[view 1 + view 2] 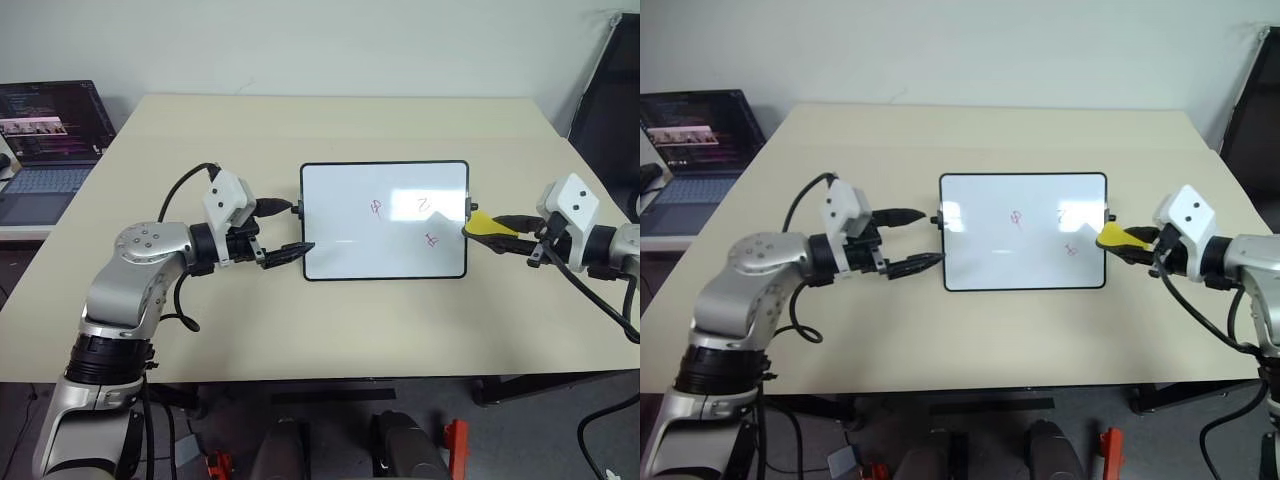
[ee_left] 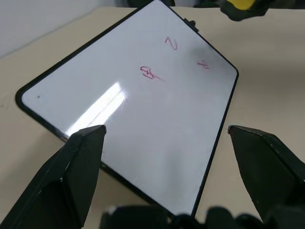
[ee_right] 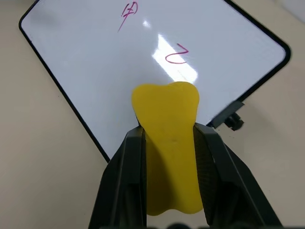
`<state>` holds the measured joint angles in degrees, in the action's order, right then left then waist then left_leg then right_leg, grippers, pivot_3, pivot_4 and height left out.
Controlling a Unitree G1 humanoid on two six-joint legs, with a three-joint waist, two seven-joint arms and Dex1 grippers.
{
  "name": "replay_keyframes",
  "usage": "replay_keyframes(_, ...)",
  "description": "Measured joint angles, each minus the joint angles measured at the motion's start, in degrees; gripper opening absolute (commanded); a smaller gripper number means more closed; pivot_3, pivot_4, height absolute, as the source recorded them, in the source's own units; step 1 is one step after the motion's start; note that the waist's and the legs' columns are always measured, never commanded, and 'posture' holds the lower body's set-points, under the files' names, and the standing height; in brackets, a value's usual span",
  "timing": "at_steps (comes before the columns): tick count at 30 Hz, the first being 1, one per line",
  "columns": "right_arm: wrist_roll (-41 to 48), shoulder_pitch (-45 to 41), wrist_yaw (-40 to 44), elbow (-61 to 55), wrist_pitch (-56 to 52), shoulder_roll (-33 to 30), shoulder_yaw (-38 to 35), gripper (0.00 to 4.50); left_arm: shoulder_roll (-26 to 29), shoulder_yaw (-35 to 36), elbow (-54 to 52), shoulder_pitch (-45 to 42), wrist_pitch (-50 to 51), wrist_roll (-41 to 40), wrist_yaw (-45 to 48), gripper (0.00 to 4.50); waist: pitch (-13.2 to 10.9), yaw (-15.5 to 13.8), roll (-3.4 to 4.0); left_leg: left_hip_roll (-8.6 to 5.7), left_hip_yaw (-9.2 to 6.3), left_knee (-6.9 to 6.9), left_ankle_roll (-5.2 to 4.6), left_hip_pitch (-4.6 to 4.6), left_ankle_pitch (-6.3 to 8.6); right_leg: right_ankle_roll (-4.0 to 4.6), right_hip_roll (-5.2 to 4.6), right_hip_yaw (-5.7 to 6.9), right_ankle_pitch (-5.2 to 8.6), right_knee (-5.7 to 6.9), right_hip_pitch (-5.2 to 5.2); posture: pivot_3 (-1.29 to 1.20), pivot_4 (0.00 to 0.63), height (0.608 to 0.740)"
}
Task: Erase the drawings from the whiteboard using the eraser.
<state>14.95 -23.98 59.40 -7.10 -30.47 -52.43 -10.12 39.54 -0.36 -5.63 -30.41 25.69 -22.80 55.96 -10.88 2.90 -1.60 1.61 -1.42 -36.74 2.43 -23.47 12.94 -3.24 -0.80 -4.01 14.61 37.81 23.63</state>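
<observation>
Three drawings (image 1: pixel 376 207) unwiped; right pincer (image 1: pixel 497 226) clenches soft, light eraser (image 1: pixel 485 225) at its waist; left pincer (image 1: pixel 287 232) released beside slippery whiteboard (image 1: pixel 350 250).

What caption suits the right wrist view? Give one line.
Right gripper clamps the yellow eraser above the whiteboard, red drawings unerased.

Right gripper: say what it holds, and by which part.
The right gripper holds the eraser, its fingers pinching the two narrowed sides; one end sticks out ahead.
</observation>
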Motion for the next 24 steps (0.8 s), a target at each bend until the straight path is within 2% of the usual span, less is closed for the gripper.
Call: replay_keyframes(24,1.0,-0.3,-0.9,0.7,0.6,-0.4,0.2,1.01,-0.4,0.0,0.8,0.0,-1.4,0.2,-0.1,4.5,0.0,-0.1,0.0,-0.01,-0.01,-0.05,0.0,-0.02,0.0,0.04,-0.01,0.01,-0.03,0.02,-0.02,0.0,0.15,0.74)
